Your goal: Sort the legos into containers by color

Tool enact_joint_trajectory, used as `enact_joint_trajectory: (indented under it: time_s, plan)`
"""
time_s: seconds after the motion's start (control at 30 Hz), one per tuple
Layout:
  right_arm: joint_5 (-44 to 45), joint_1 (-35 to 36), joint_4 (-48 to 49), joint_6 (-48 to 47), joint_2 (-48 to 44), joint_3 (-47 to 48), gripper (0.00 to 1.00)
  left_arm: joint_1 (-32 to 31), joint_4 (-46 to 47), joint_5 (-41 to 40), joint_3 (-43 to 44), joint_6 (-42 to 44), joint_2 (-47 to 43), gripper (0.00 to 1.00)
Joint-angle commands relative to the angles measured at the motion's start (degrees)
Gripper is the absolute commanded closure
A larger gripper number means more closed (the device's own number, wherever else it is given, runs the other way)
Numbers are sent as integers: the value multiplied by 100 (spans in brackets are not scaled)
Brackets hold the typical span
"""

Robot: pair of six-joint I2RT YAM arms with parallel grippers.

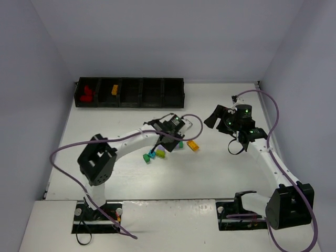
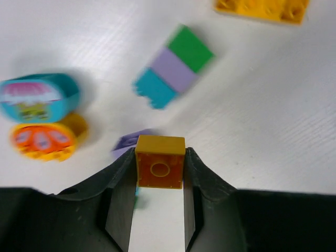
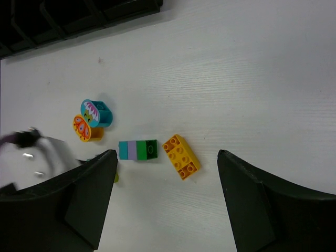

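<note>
Pinching a small orange square brick (image 2: 160, 168) with the left gripper (image 2: 160, 157), black fingers (image 2: 122, 194) pressed against two opposite sides of it, ringed face turned toward the wrist camera. Cannot tell whether lifted off the white table (image 2: 273, 105) or resting on it. Peeking out just behind that brick, a lilac piece (image 2: 128, 142), blurred.

Lying farther out in the left wrist view:
- a three-colour brick (image 2: 174, 65), striped green, lilac and cyan
- a flat orange studded brick (image 2: 262, 9), cut off by the top edge
- off to the left, a cyan rounded brick (image 2: 39, 97) touching an orange rounded brick (image 2: 47, 139) just below it

Hovering above the table with the right gripper (image 3: 167, 163) spread wide and holding nothing, looking down on that loose cluster from the other side.

Sitting well apart from the cluster, at the back left of the table in the top view, the black five-compartment tray (image 1: 130, 93). Holding red bricks (image 1: 87, 93) in the leftmost compartment and one orange brick (image 1: 114, 89) in the second from the left.
</note>
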Motion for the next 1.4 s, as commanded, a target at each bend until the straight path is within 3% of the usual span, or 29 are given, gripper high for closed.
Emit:
enact_joint_trajectory:
  time_s: [0.0,0.17,0.33,0.53,0.7,0.8,1.0,1.1,1.2,1.37]
  plan:
    - [-69,-4,229,88,-128,145,27,795,216,-438,424,-128,-1172,93]
    - [-104,-4,229,97,-58,171,27,2211,839,-623,765,-15,-1298,92]
    - [-130,-4,229,70,4,189,26,3625,1252,-728,1609,-181,-437,92]
    - [-165,-12,229,88,91,163,26,4550,1394,-711,3059,-646,714,90]
    - [-209,-4,229,27,179,171,26,4876,1508,-412,4008,-867,1558,88]
    - [-236,-4,229,9,214,163,26,4955,1473,-403,4334,-902,1945,80]
    - [-244,-4,229,-9,223,171,25,5008,1508,-368,4599,-884,2227,44]
    - [-279,-4,229,-26,293,206,25,5008,1560,-202,4381,-840,2035,36]
    - [-306,-4,229,-53,355,276,25,5000,1605,201,3995,-727,1710,35]
    - [-429,31,229,-158,478,426,25,4684,1587,1265,2554,-86,463,30]
